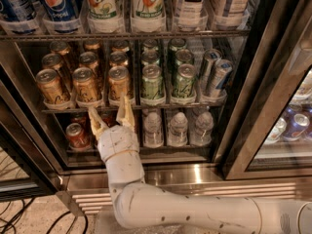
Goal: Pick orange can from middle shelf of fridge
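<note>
The fridge (pixel 243 130) stands open in front of me. Its middle shelf (pixel 136 105) holds three lanes of orange cans on the left, green cans in the middle and silver cans on the right. The nearest orange cans stand at the front: one at the left (pixel 51 87), one in the middle (pixel 86 86), one on the right (pixel 119 84). My gripper (pixel 110 115) is open, its two tan fingers pointing up just below the shelf's front edge, under the gap between the middle and right orange cans. It holds nothing.
The top rack carries tall soda cans (pixel 102 6). The bottom rack has red cans (pixel 77 135) left of my wrist and water bottles (pixel 178 128) to the right. The dark door frame (pixel 263 82) stands at the right; a steel base (pixel 195 174) lies below.
</note>
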